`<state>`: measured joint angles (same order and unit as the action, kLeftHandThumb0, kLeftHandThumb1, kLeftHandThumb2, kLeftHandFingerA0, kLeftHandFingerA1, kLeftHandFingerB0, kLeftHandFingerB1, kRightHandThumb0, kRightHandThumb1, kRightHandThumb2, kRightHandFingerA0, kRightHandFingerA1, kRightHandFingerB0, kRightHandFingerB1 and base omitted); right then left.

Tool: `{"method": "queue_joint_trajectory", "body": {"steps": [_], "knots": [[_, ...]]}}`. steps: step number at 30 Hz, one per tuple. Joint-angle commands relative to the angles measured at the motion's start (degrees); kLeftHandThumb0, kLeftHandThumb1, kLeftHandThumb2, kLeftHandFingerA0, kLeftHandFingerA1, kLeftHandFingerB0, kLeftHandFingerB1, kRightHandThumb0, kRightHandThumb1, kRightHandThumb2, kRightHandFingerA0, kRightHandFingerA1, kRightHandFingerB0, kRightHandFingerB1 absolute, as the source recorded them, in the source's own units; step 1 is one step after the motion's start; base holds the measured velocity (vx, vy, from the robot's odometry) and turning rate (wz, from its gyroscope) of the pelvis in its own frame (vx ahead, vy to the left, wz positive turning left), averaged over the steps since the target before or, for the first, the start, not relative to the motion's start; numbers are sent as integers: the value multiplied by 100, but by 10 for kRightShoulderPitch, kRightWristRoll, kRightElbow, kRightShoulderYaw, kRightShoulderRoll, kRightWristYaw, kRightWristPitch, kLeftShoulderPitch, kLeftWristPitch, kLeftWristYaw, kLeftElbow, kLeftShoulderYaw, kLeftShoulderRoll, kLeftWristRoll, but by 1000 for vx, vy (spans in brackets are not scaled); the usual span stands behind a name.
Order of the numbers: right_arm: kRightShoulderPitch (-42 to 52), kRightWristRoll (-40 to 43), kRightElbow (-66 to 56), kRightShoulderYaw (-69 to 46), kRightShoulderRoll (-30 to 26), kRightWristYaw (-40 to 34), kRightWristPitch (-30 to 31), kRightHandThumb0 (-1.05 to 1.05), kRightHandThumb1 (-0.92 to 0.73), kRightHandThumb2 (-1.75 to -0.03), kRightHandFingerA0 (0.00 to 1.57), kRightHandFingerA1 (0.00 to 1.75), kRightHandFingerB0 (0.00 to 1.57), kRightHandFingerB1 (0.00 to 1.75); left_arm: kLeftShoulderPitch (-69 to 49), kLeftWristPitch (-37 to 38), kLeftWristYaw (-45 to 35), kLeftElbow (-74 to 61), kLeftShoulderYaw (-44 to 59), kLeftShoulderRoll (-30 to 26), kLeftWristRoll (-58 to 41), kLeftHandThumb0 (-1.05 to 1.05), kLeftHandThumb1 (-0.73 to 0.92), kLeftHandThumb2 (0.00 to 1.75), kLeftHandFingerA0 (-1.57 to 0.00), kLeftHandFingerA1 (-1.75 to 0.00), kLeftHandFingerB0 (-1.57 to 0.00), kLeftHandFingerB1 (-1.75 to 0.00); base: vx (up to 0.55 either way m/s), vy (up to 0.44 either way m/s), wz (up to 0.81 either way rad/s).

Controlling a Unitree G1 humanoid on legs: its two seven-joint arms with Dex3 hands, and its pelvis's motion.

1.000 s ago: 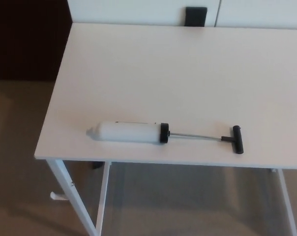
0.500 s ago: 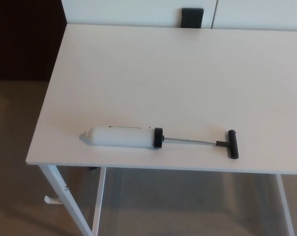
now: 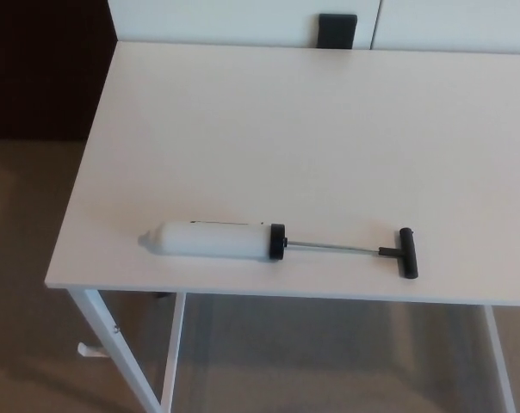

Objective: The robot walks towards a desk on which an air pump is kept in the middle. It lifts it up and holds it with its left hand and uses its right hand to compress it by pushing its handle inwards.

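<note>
Lower centre of frame, head view (only view supplied):

- Air pump point(image 3: 277, 243): laid flat on desk point(image 3: 329, 129), close to near edge, well short of far edge. Long axis runs approx. left–right across frame, tilted slightly down toward right.
- Barrel point(image 3: 210, 239): white cylinder, lower left of centre; rounded nozzle end pointed to frame left, black cap at its right end.
- Rod point(image 3: 333, 248): thin, metal, seen fully drawn out from cap toward right.
- Handle point(image 3: 406, 252): black T-bar, lower right of centre, set crosswise to rod.
- Dark block point(image 3: 337, 29): top centre, at far edge of desk; apart from pump, not involved.
- Desk legs point(image 3: 170, 344): white, seen below near edge, lower left.
- Left hand, right hand: neither is shown; finger state can't be told, nothing is seen held.

Key relation (judged): barrel lies to frame left, i.e. robot's left side, so barrel is better placed for left hand; handle lies to right, suiting right hand. Compression would be made along long axis, right to left. Lift not yet begun; pump untouched.
</note>
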<state>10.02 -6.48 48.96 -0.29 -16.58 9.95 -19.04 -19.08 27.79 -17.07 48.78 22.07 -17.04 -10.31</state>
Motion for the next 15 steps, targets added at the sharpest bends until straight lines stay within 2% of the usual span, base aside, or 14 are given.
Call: {"method": "queue_joint_trajectory", "body": {"steps": [1, 2, 4, 5, 7, 8, 10, 11, 13, 14, 15], "knots": [[-4, 1, -1, 0, -10, 4, 12, -69, -82, -64, 22, 35, 16, 29, -40, -56, 3, -201, 111, -48, -123, -31, 38, 95, -8, -50, -8, -49, 0, 0, 0], [-3, 2, -4, -1, -9, 4, 14, -70, -82, -64, 23, 35, 16, 29, -45, -63, 0, -234, 123, -55, -133, -55, 59, 58, -18, -31, -21, -31, 0, 0, 0], [-2, 3, -6, -1, -8, 4, 15, -70, -82, -64, 23, 35, 16, 29, -48, -69, -3, -261, 133, -59, -139, -55, 59, 58, -18, -31, -21, -31, 0, 0, 0], [-1, 6, -7, -3, -8, 7, 14, -69, -83, -64, 21, 35, 15, 29, -48, -76, -3, -335, 148, -75, -156, -48, 53, 56, -22, -33, -28, -32, 0, 0, 0], [1, 10, -8, -6, -8, 10, 13, -69, -83, -64, 21, 35, 15, 29, -46, -87, -2, -419, 163, -92, -173, -48, 53, 56, -22, -33, -28, -32, 0, 0, 0], [1, 10, -10, -6, -10, 10, 13, -36, -53, -109, 0, 48, 0, 48, -45, -96, 2, -479, 166, -109, -165, -54, 47, 55, -24, -34, -29, -31, 0, 0, 0], [0, 9, -12, -6, -11, 11, 12, -36, -53, -109, 0, 48, 0, 48, -44, -109, 6, -539, 167, -126, -152, -54, 47, 55, -24, -34, -29, -31, 0, 0, 0], [-2, 7, -12, -5, -12, 10, 13, -70, -83, -64, 21, 34, 15, 29, -38, -125, 7, -584, 167, -144, -147, -61, 38, 69, -15, -43, -21, -40, 0, 0, 0], [-3, 6, -11, -4, -12, 10, 13, -70, -83, -64, 21, 34, 15, 29, -34, -137, 8, -611, 167, -155, -144, -61, 38, 69, -15, -43, -21, -40, 0, 0, 0], [-6, 6, -12, -4, -13, 10, 15, -70, -82, -64, 23, 35, 16, 29, -20, -153, 13, -647, 165, -170, -134, -30, 17, 82, -10, -54, -9, -51, 0, 0, 0], [-7, 5, -12, -4, -13, 11, 17, -70, -82, -64, 23, 35, 16, 29, -11, -165, 17, -670, 164, -179, -126, -30, 17, 82, -10, -54, -9, -51, 0, 0, 0]]}}
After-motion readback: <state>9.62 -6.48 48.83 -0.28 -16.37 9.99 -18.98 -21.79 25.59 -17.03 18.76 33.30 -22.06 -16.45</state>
